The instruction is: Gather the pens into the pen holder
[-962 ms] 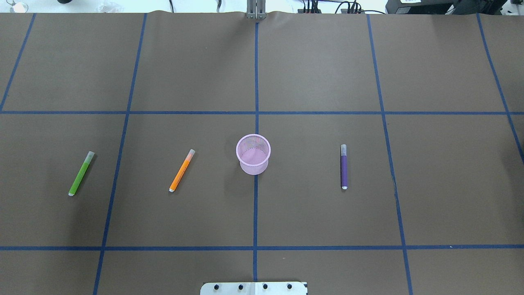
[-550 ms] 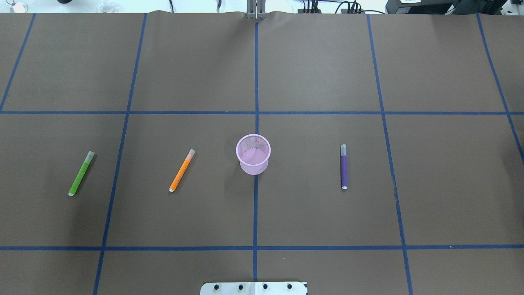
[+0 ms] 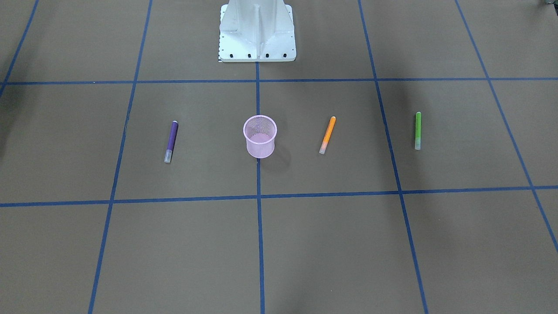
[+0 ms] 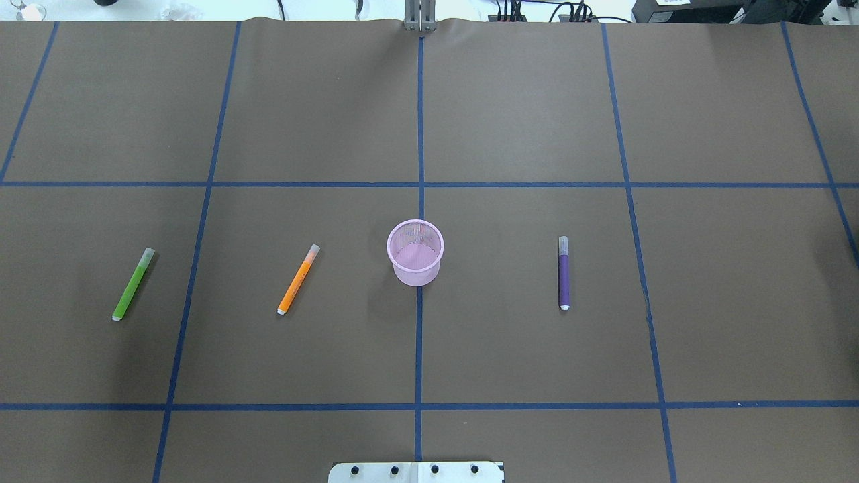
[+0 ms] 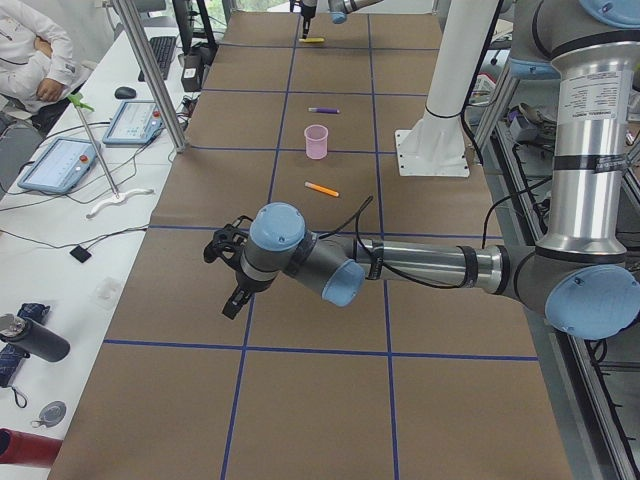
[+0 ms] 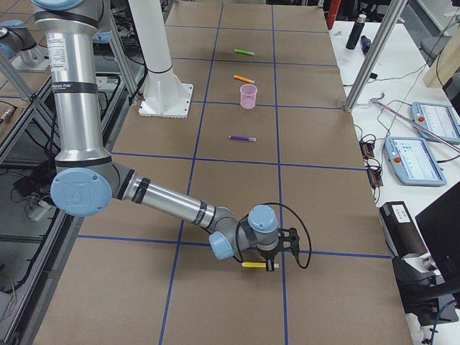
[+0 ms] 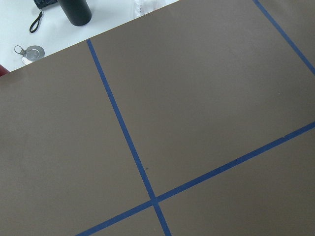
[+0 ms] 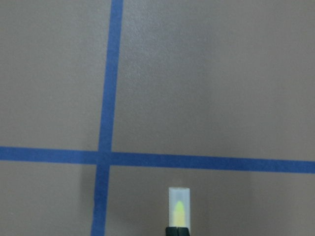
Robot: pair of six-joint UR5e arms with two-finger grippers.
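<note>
The pink mesh pen holder (image 4: 415, 251) (image 3: 260, 136) stands upright at the table's middle. Three pens lie flat around it: a green pen (image 4: 133, 284) (image 3: 417, 130), an orange pen (image 4: 298, 279) (image 3: 327, 134) and a purple pen (image 4: 564, 273) (image 3: 171, 141). My left gripper (image 5: 230, 290) hangs high over bare table, far off at the left end. At the right end, my right gripper (image 6: 277, 262) is beside a yellow pen (image 6: 256, 264) (image 8: 178, 209), whose lower end meets a dark part at the wrist view's edge. I cannot tell whether my left gripper is open or shut; my right gripper is shut.
The robot's white base plate (image 4: 416, 471) (image 3: 257, 30) sits at the near table edge. Blue tape lines grid the brown table cover. A seated person (image 5: 30, 55), tablets (image 5: 62, 163) and a dark bottle (image 5: 35, 340) are on the side bench beyond metal posts (image 5: 150, 75).
</note>
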